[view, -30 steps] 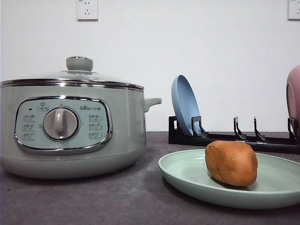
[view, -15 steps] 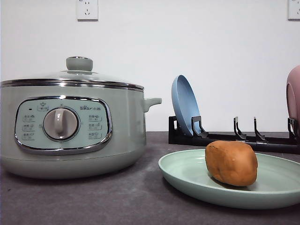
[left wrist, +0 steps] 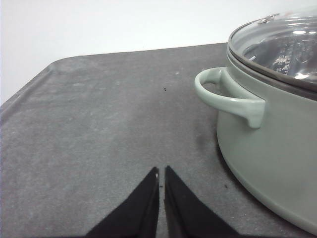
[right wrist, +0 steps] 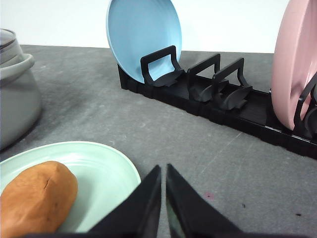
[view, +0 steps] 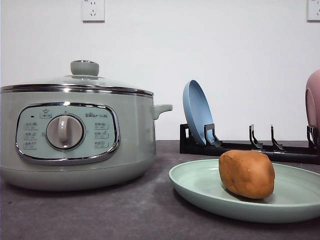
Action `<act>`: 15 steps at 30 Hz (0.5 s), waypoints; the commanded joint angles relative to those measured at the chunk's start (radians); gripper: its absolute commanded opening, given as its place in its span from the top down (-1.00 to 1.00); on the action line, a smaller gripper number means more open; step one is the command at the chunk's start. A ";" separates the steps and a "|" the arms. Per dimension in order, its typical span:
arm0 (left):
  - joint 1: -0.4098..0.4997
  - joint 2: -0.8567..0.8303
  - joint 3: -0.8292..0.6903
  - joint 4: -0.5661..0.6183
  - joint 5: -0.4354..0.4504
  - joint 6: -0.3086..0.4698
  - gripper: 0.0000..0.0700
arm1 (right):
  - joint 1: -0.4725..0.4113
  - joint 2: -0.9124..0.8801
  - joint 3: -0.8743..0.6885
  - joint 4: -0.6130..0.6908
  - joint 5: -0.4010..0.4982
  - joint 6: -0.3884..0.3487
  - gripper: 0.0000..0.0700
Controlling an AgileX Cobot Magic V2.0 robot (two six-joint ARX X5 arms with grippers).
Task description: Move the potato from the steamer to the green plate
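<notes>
The orange-brown potato [view: 247, 173] lies on the pale green plate [view: 200, 187] at the front right of the table; the right wrist view also has the potato [right wrist: 34, 197] on the plate [right wrist: 106, 173]. The sage-green steamer [view: 70, 137] stands at the left with its glass lid on. My left gripper [left wrist: 161, 173] is shut and holds nothing, low over bare table beside the steamer's handle [left wrist: 228, 99]. My right gripper [right wrist: 163, 171] is shut and holds nothing, just past the plate's rim.
A black dish rack [view: 250, 147] runs along the back right, holding an upright blue plate [view: 197, 112] and a pink plate [view: 313, 102]. The rack [right wrist: 223, 106] stands beyond my right gripper. Grey tabletop [left wrist: 89, 129] stretches away from the steamer toward the table's rounded corner.
</notes>
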 commanded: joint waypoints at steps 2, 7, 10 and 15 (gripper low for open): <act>0.002 -0.002 -0.016 -0.014 -0.003 -0.002 0.93 | 0.000 -0.002 -0.004 -0.001 -0.002 0.007 0.99; 0.002 -0.002 -0.016 -0.014 -0.003 -0.002 0.93 | 0.000 -0.002 -0.004 -0.001 -0.002 0.007 0.99; 0.002 -0.002 -0.016 -0.014 -0.003 -0.002 0.93 | 0.000 -0.002 -0.004 -0.001 -0.002 0.007 0.99; 0.002 -0.002 -0.016 -0.014 -0.003 -0.002 0.93 | 0.000 -0.002 -0.004 -0.001 -0.002 0.008 0.99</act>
